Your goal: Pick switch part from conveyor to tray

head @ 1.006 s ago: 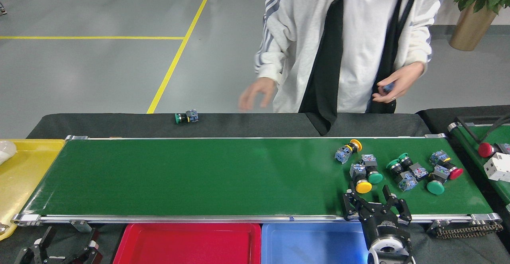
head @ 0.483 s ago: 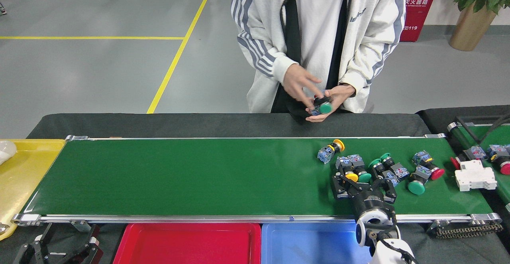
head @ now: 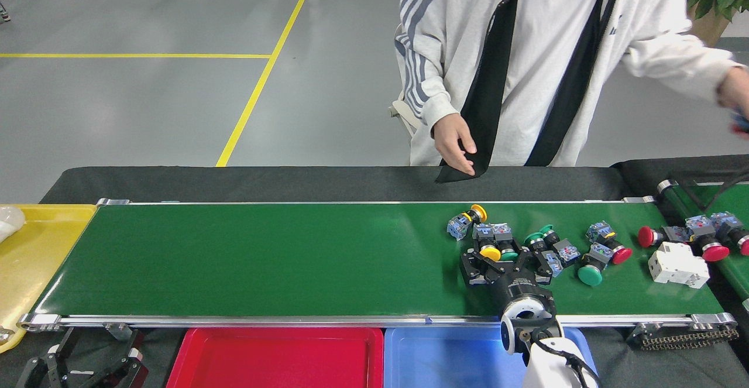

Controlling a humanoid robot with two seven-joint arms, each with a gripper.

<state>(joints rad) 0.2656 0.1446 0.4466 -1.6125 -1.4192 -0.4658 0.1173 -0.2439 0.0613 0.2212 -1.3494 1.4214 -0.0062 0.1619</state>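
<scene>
Conveyor point(head: 263, 259): long dark-green belt in a silver frame, on a black-covered worktop point(head: 234, 183)

Right gripper point(head: 506, 257): black, reaching over the belt from the near edge; fingers point(head: 471, 266) closing on the green-capped switch part

Yellow-capped switch part point(head: 489, 252): between the fingers, towards the left one; grey-blue body pointing away from the gripper

Green-capped switch part point(head: 508, 254): between the fingers, touching the yellow-capped one on its right

Second yellow switch part point(head: 466, 221): just beyond the left finger, tilted, lying on the belt

Pair of green-topped switch parts point(head: 547, 241): just beyond the right finger, lying together

Red switch part point(head: 610, 244) and large green switch part point(head: 591, 271): right of the fingers, near each other

White breaker block point(head: 677, 264): well right of the fingers, at the belt's end

Left gripper point(head: 82, 367): low at the near-left edge, below the belt frame; its fingers are open

Red tray point(head: 275, 356) and blue tray point(head: 450, 356): side by side below the belt, the blue one under the right arm

Yellow tray point(head: 35, 253): at the belt's left end

Person point(head: 526, 54): in a white jacket behind the worktop, one hand point(head: 453, 139) hanging above its far edge
</scene>
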